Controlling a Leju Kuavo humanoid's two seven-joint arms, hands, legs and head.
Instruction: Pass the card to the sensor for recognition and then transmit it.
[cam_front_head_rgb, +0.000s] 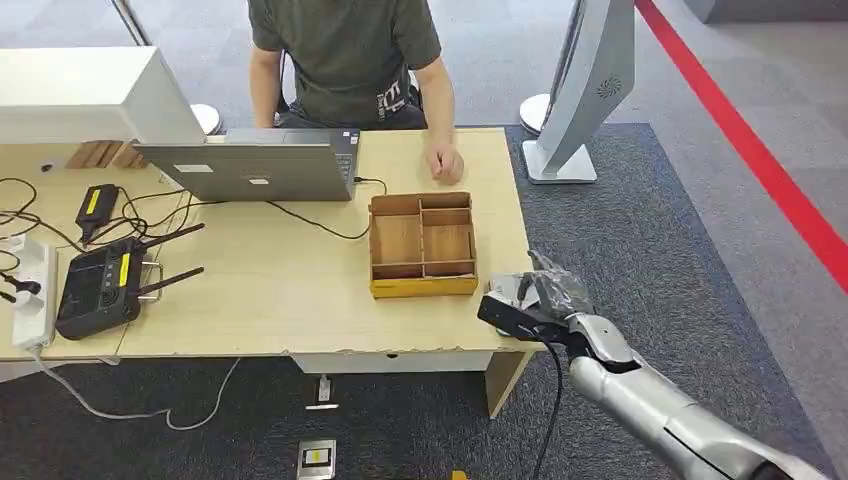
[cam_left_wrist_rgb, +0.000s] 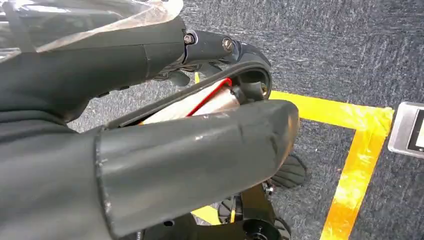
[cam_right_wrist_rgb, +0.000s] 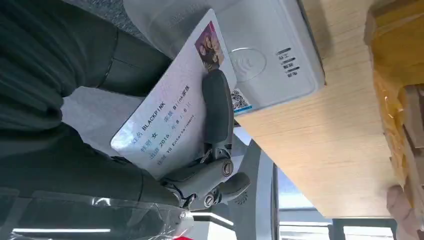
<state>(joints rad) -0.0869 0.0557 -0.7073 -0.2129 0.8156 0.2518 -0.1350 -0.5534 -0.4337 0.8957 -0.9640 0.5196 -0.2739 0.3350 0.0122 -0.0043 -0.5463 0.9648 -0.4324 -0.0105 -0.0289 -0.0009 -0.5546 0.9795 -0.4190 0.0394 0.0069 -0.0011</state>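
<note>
In the right wrist view my right hand (cam_right_wrist_rgb: 100, 150) pinches a white card (cam_right_wrist_rgb: 165, 115), printed with text and a small photo, between the thumb and a dark finger (cam_right_wrist_rgb: 218, 107). The card lies slanted over one end of the white card sensor (cam_right_wrist_rgb: 260, 55) on the wooden table (cam_right_wrist_rgb: 325, 150). In the head view the right hand (cam_front_head_rgb: 530, 300) hovers at the table's front right corner, covering most of the sensor (cam_front_head_rgb: 505, 288). My left hand (cam_left_wrist_rgb: 150, 100) hangs over the carpet, fingers loosely bent and apart from the thumb, holding nothing.
A wooden compartment box (cam_front_head_rgb: 423, 245) stands just left of the sensor. A person sits across the table, one hand (cam_front_head_rgb: 443, 163) resting on it. A laptop (cam_front_head_rgb: 250, 165), a black router (cam_front_head_rgb: 100, 285) and cables lie further left. A white stand (cam_front_head_rgb: 585, 90) rises on the floor.
</note>
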